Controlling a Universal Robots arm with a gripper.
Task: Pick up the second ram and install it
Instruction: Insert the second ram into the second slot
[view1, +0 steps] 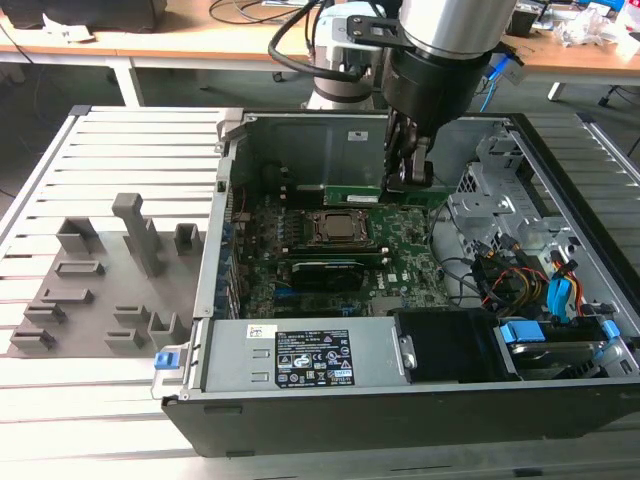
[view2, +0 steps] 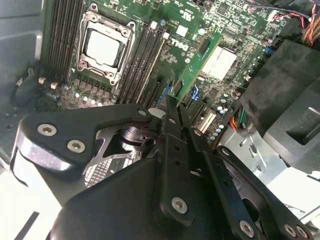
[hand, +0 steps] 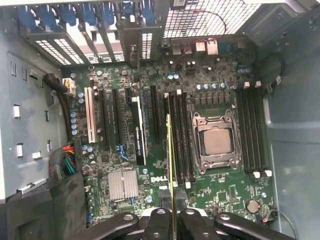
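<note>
hand (view2: 175, 117) grips second ram (view2: 197, 65) above motherboard (hand: 225, 192)

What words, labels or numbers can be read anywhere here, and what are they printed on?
Large label on the power supply: dense print and symbols, too small to read.
White sticker on the case wall: too small to read.
White logo on the motherboard: a maker's brand mark, left unquoted.
Second ram, clamped in the gripper: no print I can make out.
</note>
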